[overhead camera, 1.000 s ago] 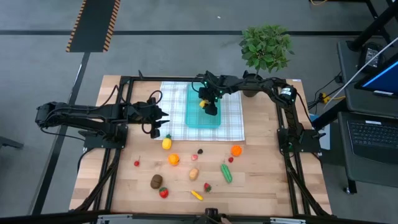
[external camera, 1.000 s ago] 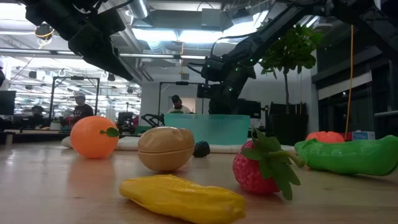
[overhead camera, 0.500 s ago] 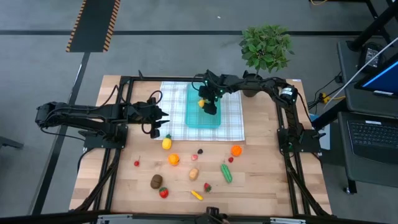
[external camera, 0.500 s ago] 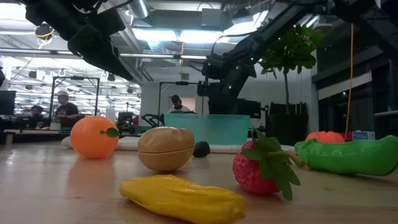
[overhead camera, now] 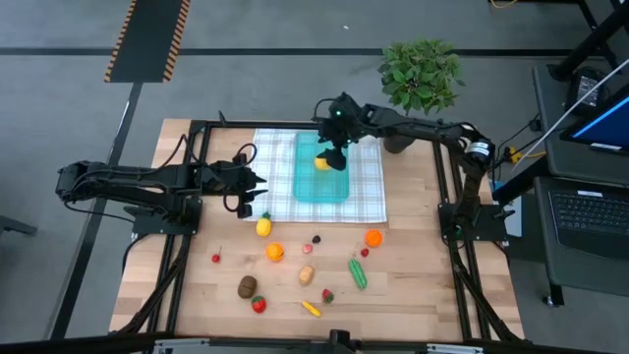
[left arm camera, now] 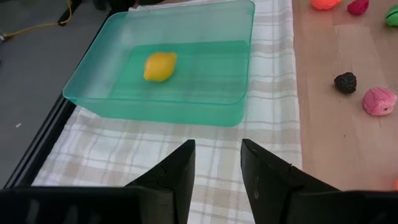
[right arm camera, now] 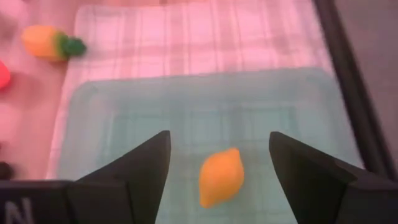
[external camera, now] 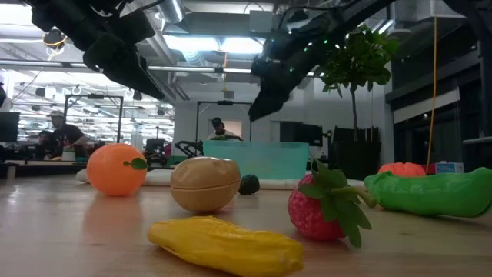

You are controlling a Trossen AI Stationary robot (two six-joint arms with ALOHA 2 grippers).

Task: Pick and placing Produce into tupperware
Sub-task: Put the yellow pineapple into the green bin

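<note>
The teal tupperware (overhead camera: 321, 182) sits on a checked cloth (overhead camera: 369, 187). One yellow lemon (overhead camera: 321, 163) lies on its floor; it also shows in the right wrist view as the lemon (right arm camera: 219, 177) and in the left wrist view as the lemon (left arm camera: 160, 66). My right gripper (overhead camera: 333, 155) hangs open above the tupperware's far half, fingers pointing down, clear of the lemon. My left gripper (overhead camera: 259, 182) waits open at the cloth's left edge, facing the tupperware (left arm camera: 168, 62). The other produce lies on the bare wood nearer me, among it an orange (overhead camera: 274, 252) and a pea pod (overhead camera: 358, 272).
A potted plant (overhead camera: 421, 74) stands at the table's far right corner. On the wood near the cloth lie a pineapple (overhead camera: 263, 226), a blackberry (overhead camera: 316, 238) and a tangerine (overhead camera: 373, 237). A kiwi (overhead camera: 247, 286), a potato (overhead camera: 307, 274) and strawberries lie toward the near edge. People show in the room behind.
My right gripper has risen from inside the tupperware and drawn back toward the table's far edge. The lemon has stayed on the tupperware's floor and now shows uncovered.
</note>
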